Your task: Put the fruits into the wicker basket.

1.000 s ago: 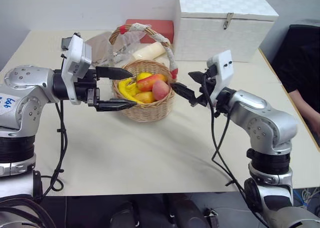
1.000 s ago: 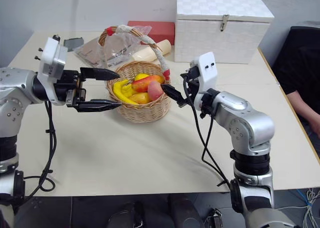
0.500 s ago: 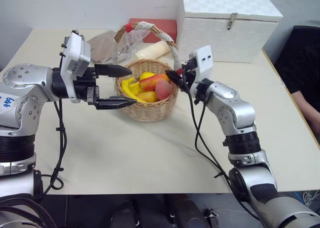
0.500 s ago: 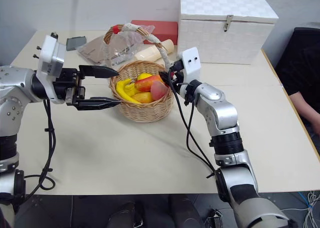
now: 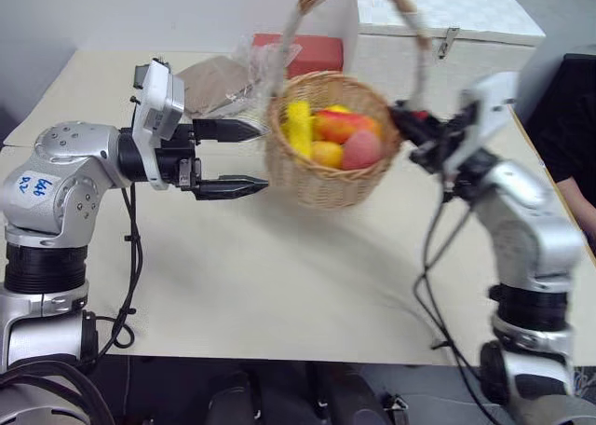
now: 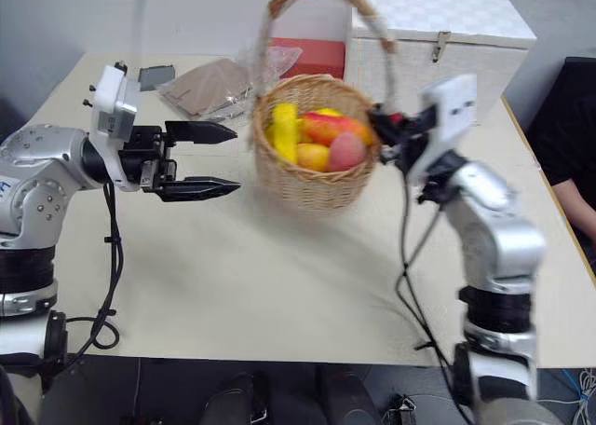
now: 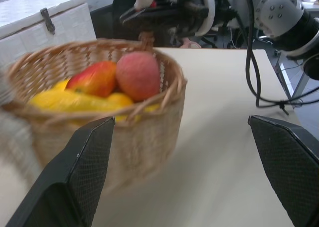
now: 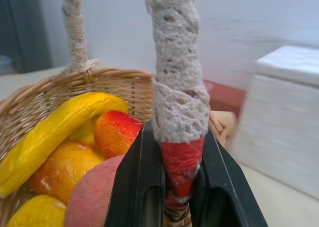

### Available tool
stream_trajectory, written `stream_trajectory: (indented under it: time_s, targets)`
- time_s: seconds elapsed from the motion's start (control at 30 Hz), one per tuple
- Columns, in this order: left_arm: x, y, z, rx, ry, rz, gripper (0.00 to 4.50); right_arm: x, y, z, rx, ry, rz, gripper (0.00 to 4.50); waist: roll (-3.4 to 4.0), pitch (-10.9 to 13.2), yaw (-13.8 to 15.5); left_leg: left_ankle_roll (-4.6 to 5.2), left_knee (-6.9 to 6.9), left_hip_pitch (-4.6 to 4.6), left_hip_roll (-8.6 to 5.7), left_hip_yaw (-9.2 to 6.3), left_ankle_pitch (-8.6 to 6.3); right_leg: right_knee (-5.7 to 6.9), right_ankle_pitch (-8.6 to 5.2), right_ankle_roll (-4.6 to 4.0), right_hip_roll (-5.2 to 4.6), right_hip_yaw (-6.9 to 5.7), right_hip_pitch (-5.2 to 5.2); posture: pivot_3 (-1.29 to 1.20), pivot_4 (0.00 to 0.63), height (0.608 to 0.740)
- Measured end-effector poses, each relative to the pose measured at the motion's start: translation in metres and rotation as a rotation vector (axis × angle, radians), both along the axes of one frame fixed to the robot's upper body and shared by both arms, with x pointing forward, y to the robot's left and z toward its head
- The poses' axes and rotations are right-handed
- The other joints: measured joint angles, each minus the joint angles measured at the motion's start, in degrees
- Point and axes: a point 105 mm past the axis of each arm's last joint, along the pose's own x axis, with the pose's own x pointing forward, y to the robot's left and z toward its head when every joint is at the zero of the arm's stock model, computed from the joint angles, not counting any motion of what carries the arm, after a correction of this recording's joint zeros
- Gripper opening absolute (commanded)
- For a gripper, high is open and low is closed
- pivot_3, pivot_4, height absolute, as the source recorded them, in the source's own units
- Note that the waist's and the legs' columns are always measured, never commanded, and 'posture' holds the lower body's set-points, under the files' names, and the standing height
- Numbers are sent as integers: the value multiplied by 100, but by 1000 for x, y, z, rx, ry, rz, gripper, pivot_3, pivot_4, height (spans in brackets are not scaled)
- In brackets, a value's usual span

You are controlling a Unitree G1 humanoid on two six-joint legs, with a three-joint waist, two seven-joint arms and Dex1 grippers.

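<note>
The wicker basket (image 5: 328,175) hangs tilted a little above the table, blurred by motion. Inside lie the fruits: a yellow banana (image 5: 298,129), a red-orange mango (image 5: 346,124) and a pink peach (image 5: 361,149). My right gripper (image 5: 410,127) is shut on the red-wrapped foot of the basket's handle (image 8: 179,160) at the basket's right side. In the right wrist view both black fingers (image 8: 137,187) press against the wrap. To the left of the basket, my left gripper (image 5: 261,156) points level at it, open and holding nothing. Its wrist view shows the basket's wall (image 7: 144,122) between the spread fingers.
A large white woven box (image 5: 484,24) with a metal latch stands at the back right. A red box (image 5: 312,52) and a plastic bag (image 5: 219,75) lie behind the basket. A person's dark sleeve (image 5: 577,117) is at the table's right edge. Bare tabletop (image 5: 279,294) spreads in front.
My right gripper shut on the handle's base and swung right and up, lifting the basket with it. The left gripper stayed open in place. The camera view has shifted.
</note>
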Motion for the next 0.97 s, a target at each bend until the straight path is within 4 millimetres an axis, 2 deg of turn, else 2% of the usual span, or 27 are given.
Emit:
stream_trajectory:
  time_s: [0.13,0.23,0.43,0.57,0.63,0.67,0.77,0.83,0.9,0.97]
  targets:
    - [3,-5,-5,-9,16,-27,4500,-15,-54,-20,-67,75,-156,217,0,0,10,2,1,28,-1,0,-1,-2,0,1,3,3,31,0,150,740]
    - [5,-9,-7,-16,28,-43,4500,-19,-72,-38,-56,116,-211,217,3,2,-79,1,-4,56,-1,8,0,4,1,2,6,14,50,0,150,740]
    - [6,-12,-6,-17,27,-64,4500,-22,-90,-62,-14,152,-278,2214,3,2,-78,-3,-11,77,-1,4,0,2,0,2,11,17,67,0,150,740]
    - [8,-11,-8,-20,45,-73,4500,-44,-115,-74,-34,207,-316,3596,7,4,-25,2,-10,76,-6,4,-3,-2,-2,6,6,16,70,0,150,740]
    - [9,-9,-10,-13,55,-69,4500,-58,-124,-67,-87,215,-305,4357,8,5,0,5,-8,77,-9,3,-5,-5,-3,8,5,16,74,0,150,740]
    - [9,-8,-10,-9,57,-73,4500,-65,-129,-59,-104,212,-296,4463,8,5,7,6,-8,80,-9,3,-5,-6,-3,8,5,16,78,0,150,740]
    - [11,-6,-11,-9,67,-78,4500,-89,-144,-36,-117,242,-263,4463,8,5,-5,6,-14,105,-8,-4,-8,-17,-3,9,8,14,108,0,150,740]
    - [13,-4,-9,-1,61,-83,4500,-121,-150,-33,-121,386,-157,4463,9,6,23,8,-28,116,-8,-27,-10,-50,-5,12,19,4,136,0,150,740]
    - [15,1,-6,-2,54,-70,4500,-147,-148,-22,-106,459,-49,4463,8,5,18,11,-30,123,-1,-50,-20,-87,-3,14,24,-8,169,0,150,740]
    - [16,1,-7,-6,58,-74,4500,-156,-142,-7,-102,456,22,4463,7,5,-36,50,-21,122,-3,-57,-44,-119,8,33,21,-7,186,0,150,740]
